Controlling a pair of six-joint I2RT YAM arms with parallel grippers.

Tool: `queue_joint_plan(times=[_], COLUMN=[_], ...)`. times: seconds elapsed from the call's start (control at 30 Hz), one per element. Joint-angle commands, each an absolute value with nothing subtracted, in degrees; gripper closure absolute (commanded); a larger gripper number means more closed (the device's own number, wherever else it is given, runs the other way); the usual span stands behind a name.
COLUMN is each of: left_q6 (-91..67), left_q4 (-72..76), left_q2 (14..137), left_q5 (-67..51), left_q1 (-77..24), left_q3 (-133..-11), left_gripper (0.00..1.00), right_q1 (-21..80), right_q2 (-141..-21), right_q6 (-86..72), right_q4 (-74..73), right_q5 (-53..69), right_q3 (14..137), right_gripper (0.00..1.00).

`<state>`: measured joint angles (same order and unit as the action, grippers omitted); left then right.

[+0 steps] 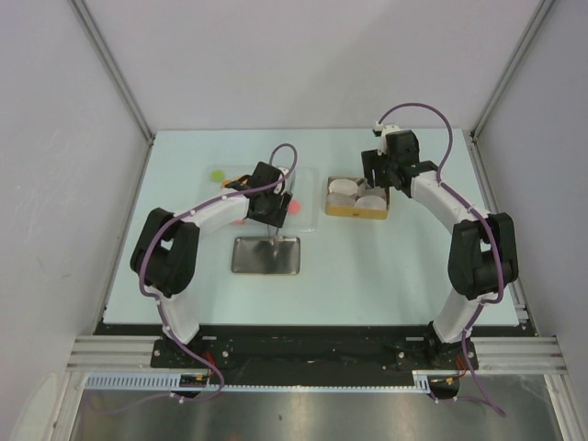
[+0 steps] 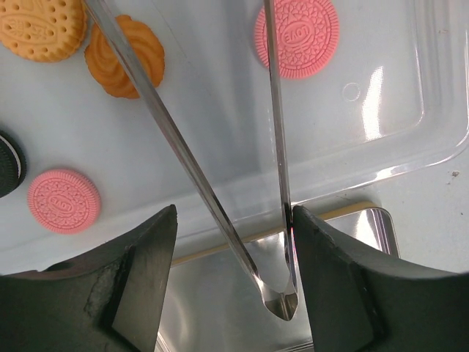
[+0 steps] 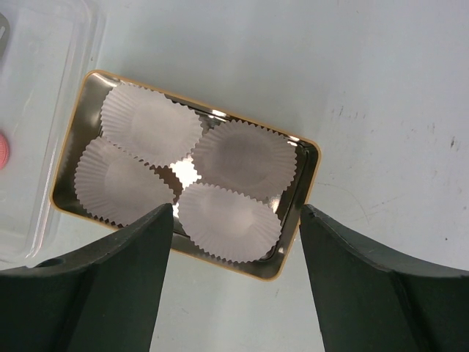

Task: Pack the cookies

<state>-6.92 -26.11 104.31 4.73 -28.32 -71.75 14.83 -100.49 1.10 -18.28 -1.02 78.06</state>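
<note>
The packing is judged to be barely begun. No cookie is being shown in any cup, so every one is left to be moved.

The tongs [image 2: 183, 154] are being left ungripped, their hinged end near the left gripper [image 2: 234, 213], whose fingers are set part-way closed. The blades are being spread wide toward the far side, with nothing caught between them. Directly beneath the fingers a metal tray [image 2: 212, 297] is being shown bare. Just beyond it, the cookies [image 2: 297, 37] are being kept loose in a clear plastic tray [image 2: 410, 147]. One pink cookie is lying past the right blade and another pink one [image 2: 64, 200] left of the left finger. A black one [image 2: 7, 161] is being cut off by the left edge. Two orange ones [image 2: 40, 28] are lying farthest off on the left.

The right gripper [image 3: 236, 209] is being held wide open, with nothing in it. Just under and beyond its fingers a tin [image 3: 309, 165] is being filled only by four white paper cups [image 3: 150, 125], crowded edge to edge and all empty.
</note>
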Motion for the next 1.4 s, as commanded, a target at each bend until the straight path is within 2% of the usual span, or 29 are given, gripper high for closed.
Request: queue_joint_plan(times=[0.0, 0.6, 1.37], left_q6=[-5.2, -10.5, -13.4], left_q4=[-25.3, -25.9, -26.6], left_q2=[103.7, 108.5, 111.6], left_q5=[3.4, 4.0, 5.6], left_q1=[-27.5, -27.2, -27.2], left_q3=[-73.1, -76.3, -79.3], left_gripper=[0.3, 0.31, 0.38], right_q1=[15.3, 15.2, 15.4], right_q2=[-99.0, -99.6, -99.4], right_q6=[1.3, 1.2, 1.1], right_q4=[-16.5, -16.7, -15.8], right_q5=[-1.1, -0.6, -0.7], right_q3=[78.1, 78.0, 76.7], right_gripper=[0.26, 0.27, 0.27])
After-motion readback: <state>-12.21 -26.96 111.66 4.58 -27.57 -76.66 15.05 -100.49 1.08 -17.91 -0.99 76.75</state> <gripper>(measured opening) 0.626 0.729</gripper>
